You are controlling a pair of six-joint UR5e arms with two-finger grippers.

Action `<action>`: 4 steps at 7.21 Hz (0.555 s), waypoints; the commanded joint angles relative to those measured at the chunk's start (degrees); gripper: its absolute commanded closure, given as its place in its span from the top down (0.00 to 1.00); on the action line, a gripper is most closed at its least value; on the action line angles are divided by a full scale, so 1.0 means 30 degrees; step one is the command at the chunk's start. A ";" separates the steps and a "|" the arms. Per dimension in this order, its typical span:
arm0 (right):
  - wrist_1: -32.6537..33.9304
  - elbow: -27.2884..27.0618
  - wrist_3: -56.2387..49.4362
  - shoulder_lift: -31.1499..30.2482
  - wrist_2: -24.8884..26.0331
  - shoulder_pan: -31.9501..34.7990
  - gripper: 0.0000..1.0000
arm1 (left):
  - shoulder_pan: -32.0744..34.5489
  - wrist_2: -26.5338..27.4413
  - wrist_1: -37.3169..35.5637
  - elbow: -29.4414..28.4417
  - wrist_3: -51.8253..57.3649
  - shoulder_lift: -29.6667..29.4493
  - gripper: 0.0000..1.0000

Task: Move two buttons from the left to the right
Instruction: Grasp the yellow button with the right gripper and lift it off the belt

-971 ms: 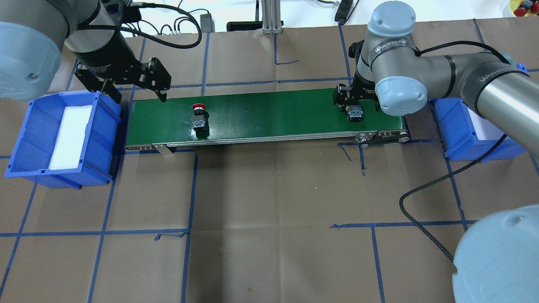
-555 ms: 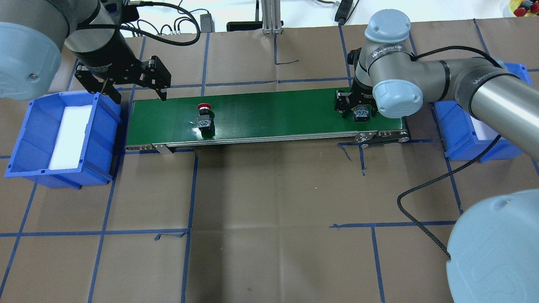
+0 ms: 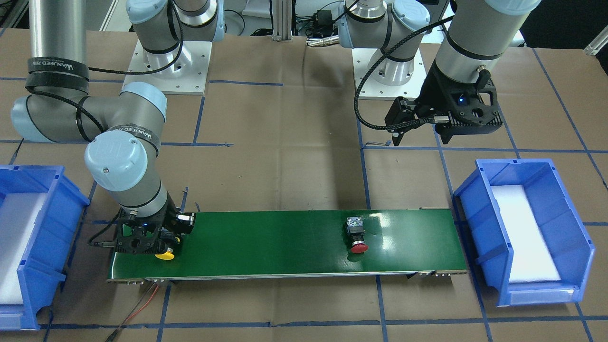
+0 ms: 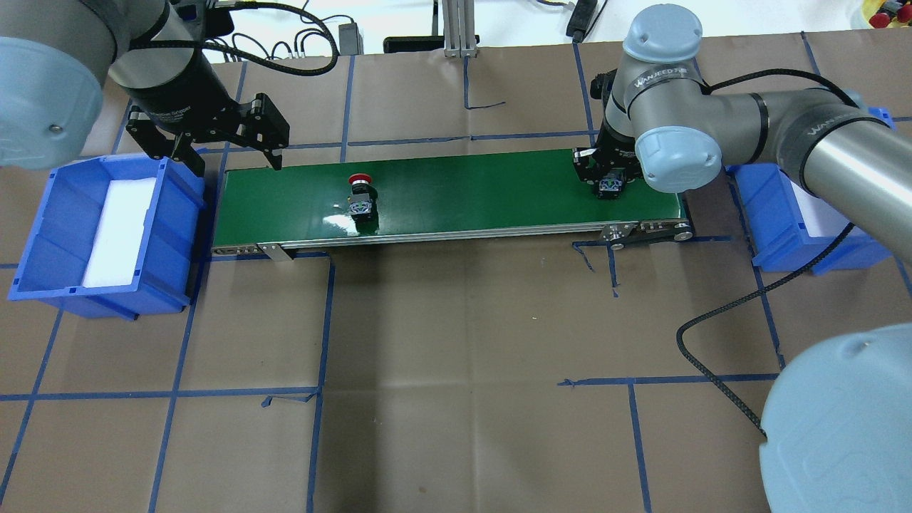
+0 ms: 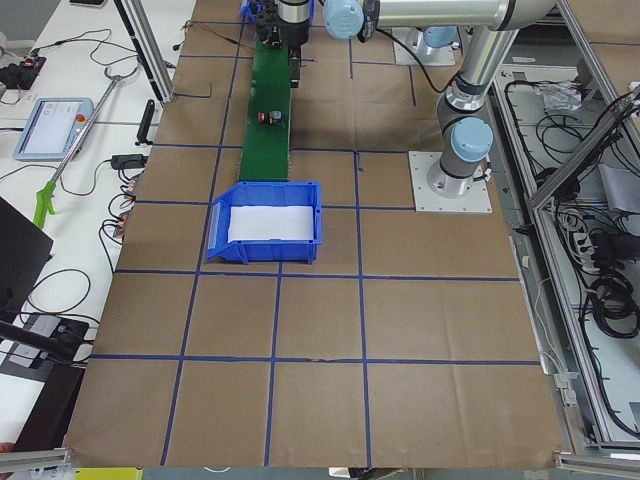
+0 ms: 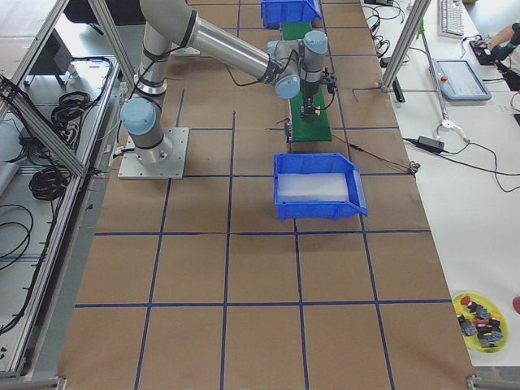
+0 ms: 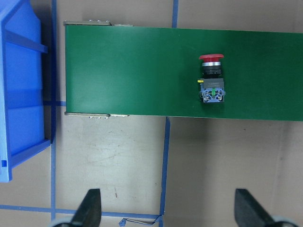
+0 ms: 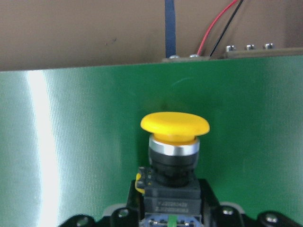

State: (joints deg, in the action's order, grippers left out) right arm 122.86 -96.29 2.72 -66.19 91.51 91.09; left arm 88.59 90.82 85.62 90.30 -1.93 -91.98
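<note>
Conveyor belt (image 4: 484,189): red button (image 4: 361,196) was seen at 9 o'clock.
Right gripper (image 4: 608,187): was closed on yellow button (image 8: 174,127); a straight lift was advised.
Left gripper (image 4: 236,167): was spread open, empty.

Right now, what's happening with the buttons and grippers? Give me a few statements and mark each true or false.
1. The red button lies on the belt. True.
2. The left gripper holds the red button. False: it is open, empty and off the belt's end.
3. The right gripper is shut on the yellow button. True.
4. A button lies in a bin. False: the left bin and the right bin show only white padding.
</note>
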 commanded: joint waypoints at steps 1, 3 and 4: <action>-0.0316 0.1180 -0.0056 -0.0316 0.0200 -0.0215 0.03 | 0.0000 -0.0010 -0.0064 0.0016 -0.0002 -0.0042 1.00; -0.3325 0.3490 -0.2321 -0.1106 0.0056 -0.2369 0.05 | 0.0000 -0.0039 -0.0093 0.0017 -0.0002 -0.0042 1.00; -0.4207 0.4140 -0.5038 -0.1138 0.0055 -0.4241 0.05 | 0.0000 -0.0010 -0.0093 0.0017 -0.0002 -0.0042 1.00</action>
State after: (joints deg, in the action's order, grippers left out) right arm 113.98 -86.94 -4.43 -69.03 91.78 84.21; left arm 88.59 90.75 85.36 90.35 -1.93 -92.10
